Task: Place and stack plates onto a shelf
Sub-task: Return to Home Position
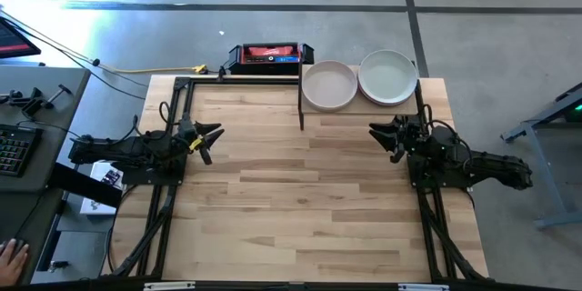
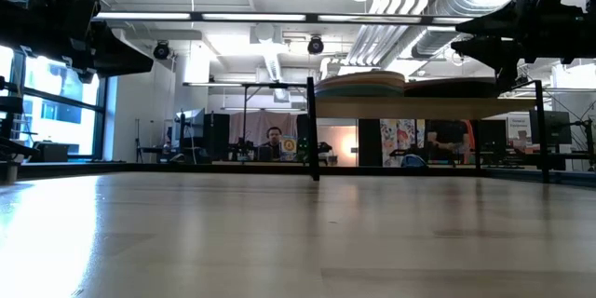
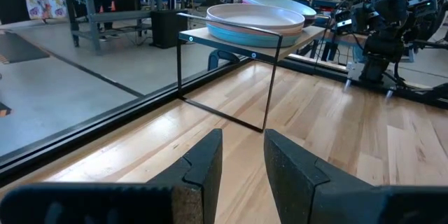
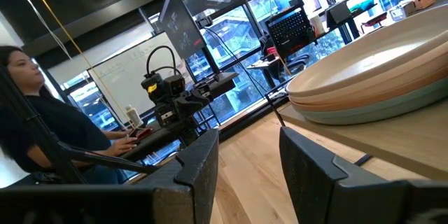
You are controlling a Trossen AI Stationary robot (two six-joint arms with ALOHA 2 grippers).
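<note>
Two stacks of plates stand side by side on the shelf (image 1: 364, 109) at the table's far right. The left stack (image 1: 329, 85) shows a pale cream plate on top, the right stack (image 1: 388, 76) a pale blue-green one. In the left wrist view the stacks (image 3: 255, 22) rest on the light board over thin black legs. In the right wrist view the near stack (image 4: 378, 77) shows cream, peach and sage layers. My left gripper (image 1: 211, 136) hovers open at the table's left side. My right gripper (image 1: 382, 136) hovers open just near of the shelf. Both are empty.
A red and black box (image 1: 269, 55) sits beyond the table's far edge. A black frame (image 1: 173, 145) runs along the table's left and far sides. A person (image 4: 28, 112) sits at a desk to the left, a hand (image 1: 11, 256) showing. The bare tabletop (image 1: 300, 200) lies between the arms.
</note>
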